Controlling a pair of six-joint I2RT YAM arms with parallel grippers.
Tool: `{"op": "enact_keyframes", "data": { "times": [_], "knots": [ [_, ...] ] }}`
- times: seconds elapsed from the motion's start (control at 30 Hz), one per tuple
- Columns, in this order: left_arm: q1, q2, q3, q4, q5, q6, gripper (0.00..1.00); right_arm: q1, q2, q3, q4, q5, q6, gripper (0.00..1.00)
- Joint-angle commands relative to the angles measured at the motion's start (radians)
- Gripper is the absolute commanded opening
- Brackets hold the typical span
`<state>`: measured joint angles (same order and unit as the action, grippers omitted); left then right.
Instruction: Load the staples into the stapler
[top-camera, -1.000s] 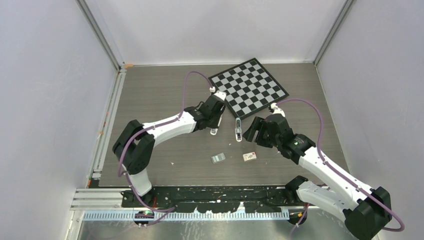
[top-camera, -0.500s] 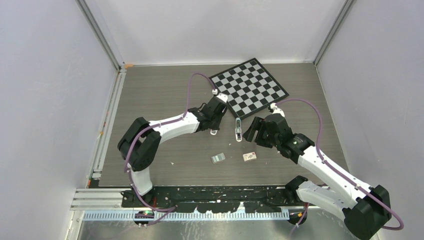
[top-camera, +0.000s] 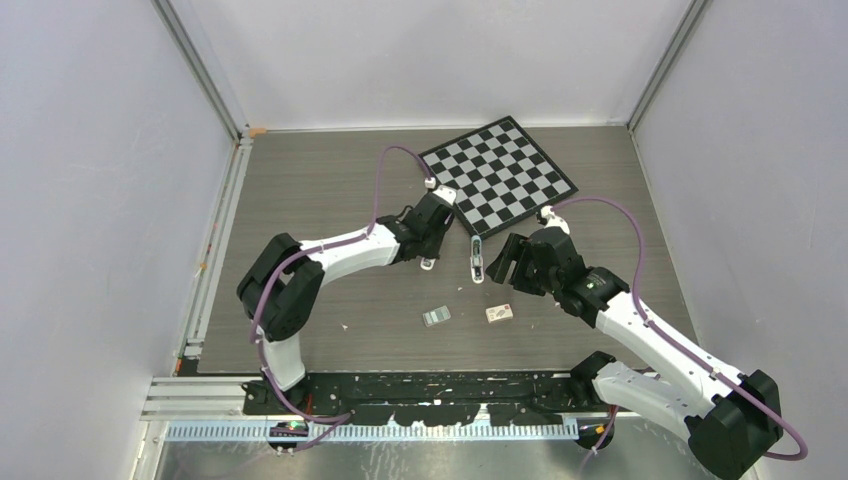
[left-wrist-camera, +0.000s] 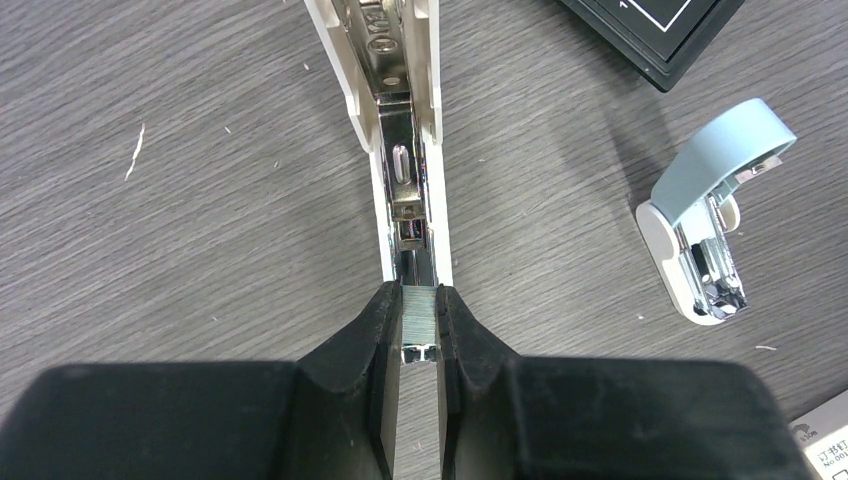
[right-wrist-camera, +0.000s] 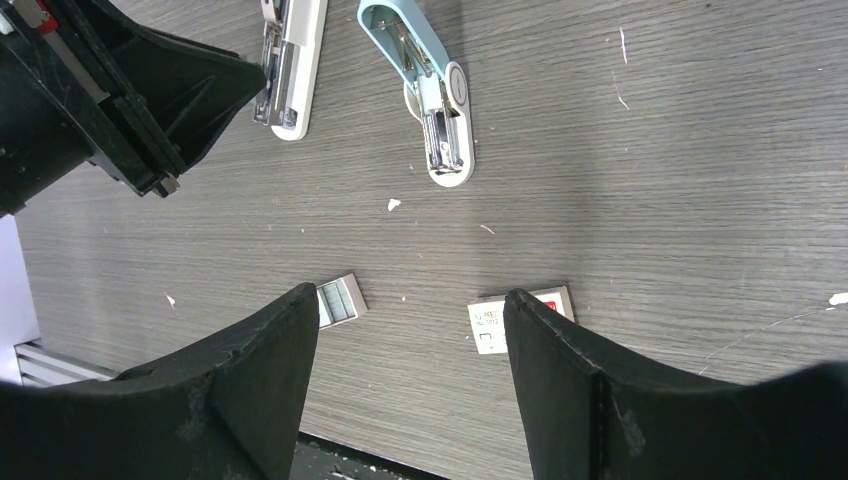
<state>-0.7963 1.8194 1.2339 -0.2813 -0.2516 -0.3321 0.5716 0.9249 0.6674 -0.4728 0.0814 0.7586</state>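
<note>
Staples (left-wrist-camera: 420, 318) pinched in left claw (left-wrist-camera: 420, 302) at white channel (left-wrist-camera: 404, 130); right claw (right-wrist-camera: 410, 305) wide, empty; box (left-wrist-camera: 826, 450) reads 订书钉

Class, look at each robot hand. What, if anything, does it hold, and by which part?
The left hand pinches the silvery-grey block of staples by its two long sides. The right hand is open and holds nothing.

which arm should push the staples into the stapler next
Left. The left gripper is shut on the staples, and they are lined up with the end of the stapler and its open channel. The right gripper is open and empty.
</note>
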Motion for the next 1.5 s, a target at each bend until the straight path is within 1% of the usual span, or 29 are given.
{"op": "enact_keyframes", "data": {
  "times": [0.0, 0.57, 0.83, 1.17, 1.37, 1.47],
  "knots": [
    [0.006, 0.016, 0.004, 0.042, -0.004, 0.010, 0.11, -0.004, -0.006, 0.024, 0.028, 0.022, 0.004, 0.72],
    [0.006, 0.041, -0.007, 0.038, -0.022, 0.001, 0.11, -0.005, -0.003, 0.019, 0.032, 0.023, -0.002, 0.72],
    [0.006, 0.036, -0.011, 0.027, -0.040, -0.002, 0.11, -0.005, -0.004, 0.018, 0.032, 0.022, -0.001, 0.72],
    [0.006, 0.023, -0.041, 0.052, -0.037, -0.007, 0.11, -0.005, -0.004, 0.016, 0.036, 0.019, 0.002, 0.72],
    [0.006, 0.019, -0.046, 0.054, -0.035, -0.008, 0.15, -0.006, -0.009, 0.018, 0.034, 0.020, 0.002, 0.72],
    [0.006, 0.003, -0.045, 0.050, -0.037, -0.012, 0.23, -0.005, -0.006, 0.018, 0.034, 0.019, 0.003, 0.72]
  ]
}}
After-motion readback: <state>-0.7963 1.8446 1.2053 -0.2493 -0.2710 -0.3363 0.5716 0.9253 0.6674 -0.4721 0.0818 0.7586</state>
